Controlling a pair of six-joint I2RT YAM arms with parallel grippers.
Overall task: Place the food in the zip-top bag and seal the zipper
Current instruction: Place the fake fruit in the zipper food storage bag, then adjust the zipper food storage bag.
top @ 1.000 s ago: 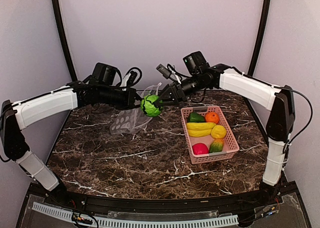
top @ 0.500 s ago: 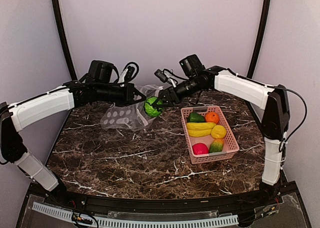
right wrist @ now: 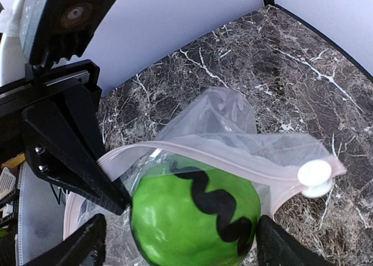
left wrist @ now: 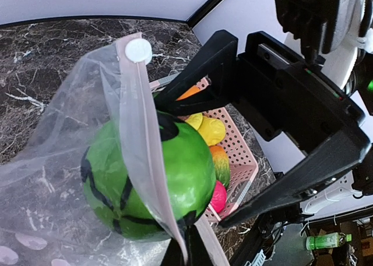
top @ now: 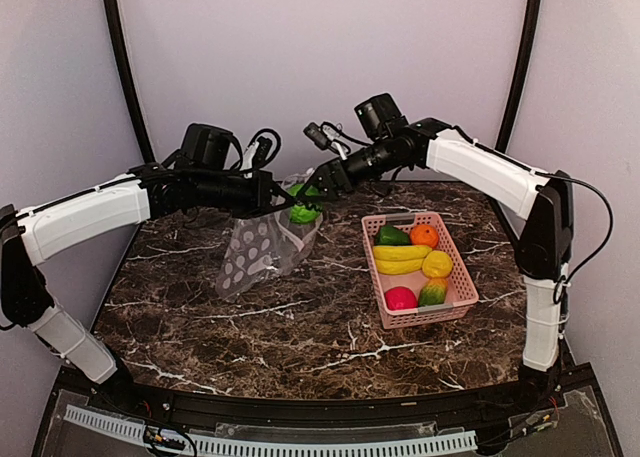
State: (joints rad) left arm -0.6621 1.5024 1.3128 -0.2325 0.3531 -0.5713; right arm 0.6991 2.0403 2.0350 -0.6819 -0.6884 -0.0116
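Note:
The clear dotted zip-top bag (top: 258,255) hangs from my left gripper (top: 272,191), which is shut on its mouth edge (left wrist: 185,249). The zipper strip (left wrist: 135,109), with a white slider, crosses the striped green melon (left wrist: 175,173). My right gripper (top: 318,183) is open around the melon (top: 303,211), which sits partly inside the bag's mouth; in the right wrist view the melon (right wrist: 192,219) is under the strip (right wrist: 233,158). The orange (top: 424,235), green pepper (top: 390,235), banana (top: 400,258), lemon (top: 437,264), red-pink fruit (top: 400,298) and mango (top: 433,293) lie in the basket.
The pink lattice basket (top: 470,289) stands on the right of the dark marble table (top: 300,327). Both arms meet over the table's far middle. Purple walls and black posts close off the back and sides.
The bag has swung from stretched out leftward to hanging down. The melon has stayed about where it was, now in under the zipper strip at the bag's mouth.

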